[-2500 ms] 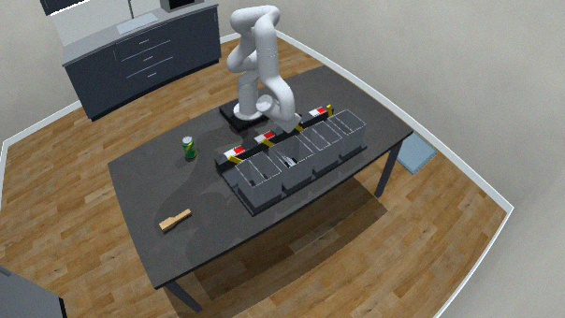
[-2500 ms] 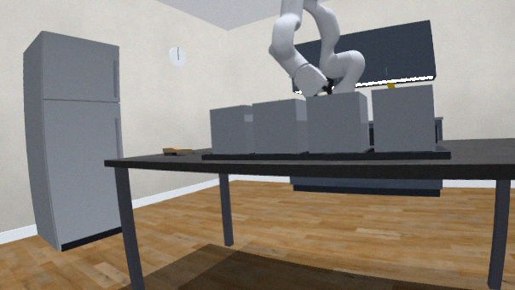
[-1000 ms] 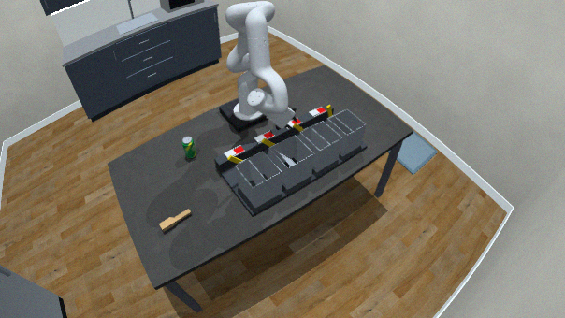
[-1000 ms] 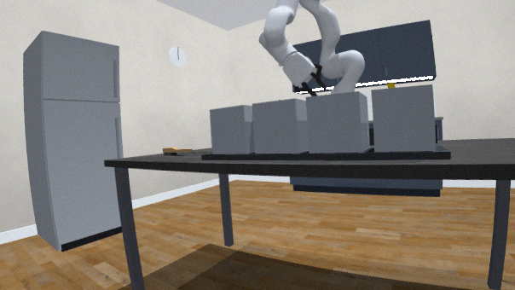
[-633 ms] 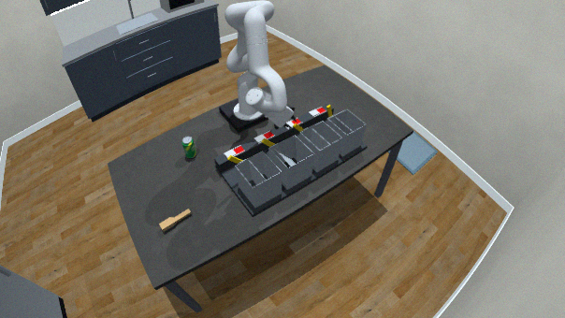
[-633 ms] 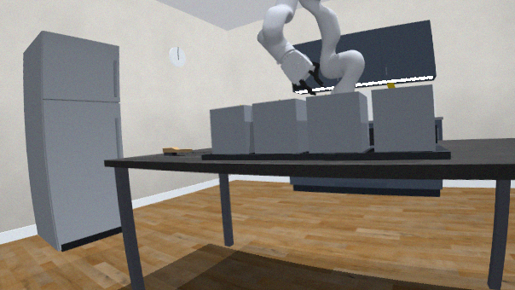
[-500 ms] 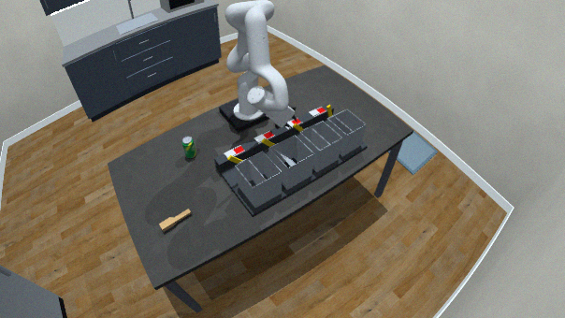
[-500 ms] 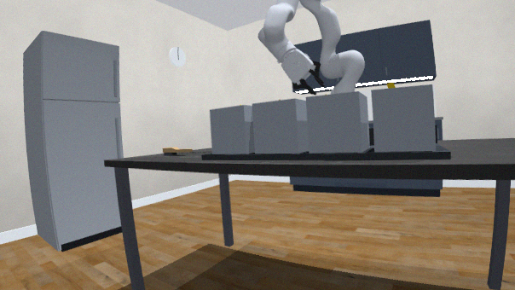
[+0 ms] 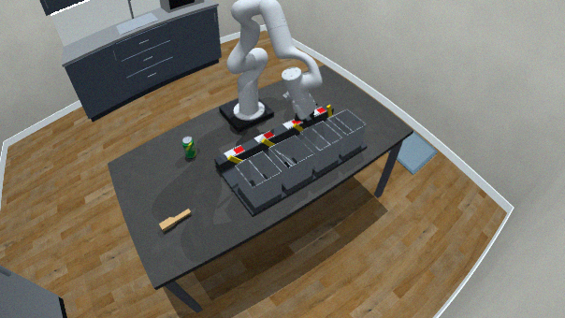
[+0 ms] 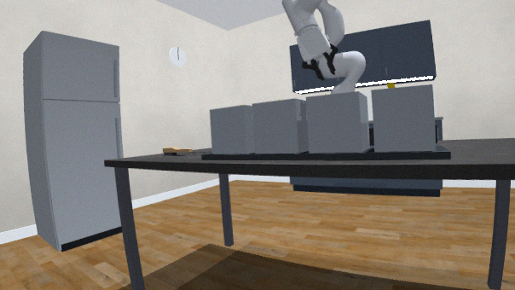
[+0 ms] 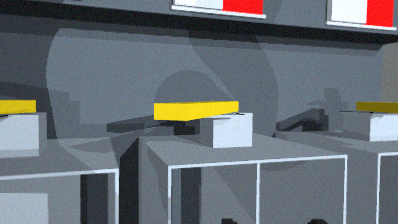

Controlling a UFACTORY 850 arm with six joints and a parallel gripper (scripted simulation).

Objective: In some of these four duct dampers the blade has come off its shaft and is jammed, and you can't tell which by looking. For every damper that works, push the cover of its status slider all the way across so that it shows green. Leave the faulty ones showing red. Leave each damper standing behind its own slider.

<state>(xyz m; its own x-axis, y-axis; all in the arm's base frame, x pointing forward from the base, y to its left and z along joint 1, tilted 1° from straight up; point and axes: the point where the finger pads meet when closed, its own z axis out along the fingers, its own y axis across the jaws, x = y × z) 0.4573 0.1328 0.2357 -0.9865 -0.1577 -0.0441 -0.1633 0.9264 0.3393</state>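
Observation:
Four grey duct dampers (image 9: 259,180) (image 9: 295,161) (image 9: 325,142) (image 9: 348,126) stand in a row on a dark base plate (image 9: 253,208). In the exterior view they are plain grey boxes (image 10: 337,124). Each has a yellow lever, such as the lever (image 9: 297,127) (image 11: 196,110) on a white hub (image 11: 226,130). Behind them the status sliders (image 9: 235,151) (image 9: 264,137) (image 9: 293,123) (image 9: 320,111) (image 11: 218,5) (image 11: 360,12) all show red beside a white cover. My gripper (image 10: 321,69) hangs above the third damper's lever, fingers partly apart and empty.
A green can (image 9: 189,147) stands on the table left of the dampers. A wooden block (image 9: 175,220) (image 10: 176,150) lies near the front left. The arm's base (image 9: 246,112) is behind the sliders. A fridge (image 10: 72,136) and cabinets (image 9: 140,56) stand off the table.

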